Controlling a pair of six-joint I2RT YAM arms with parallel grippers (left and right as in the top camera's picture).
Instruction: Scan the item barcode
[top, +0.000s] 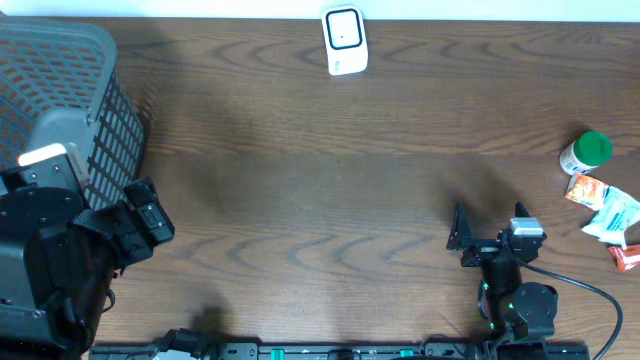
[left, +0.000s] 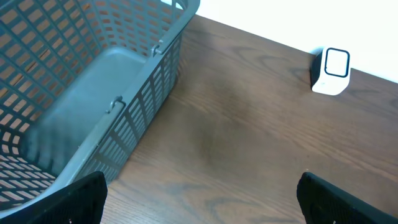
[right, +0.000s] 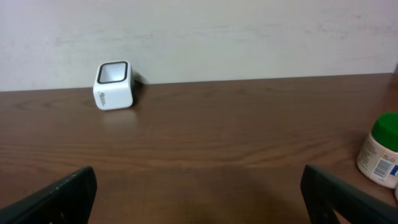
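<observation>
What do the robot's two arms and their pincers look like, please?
Both arms are black. The left arm is bulky, with a bright pale patch on top, and the left pincer has blocky black fingers. The right arm shows small green lights, a grey-white block behind the right pincer, and a thin black cable curving off to one side.

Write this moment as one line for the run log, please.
left gripper: open, empty | right gripper: open, empty | barcode scanner: far centre | green-capped bottle, packets: right side, untouched | basket: left
</observation>
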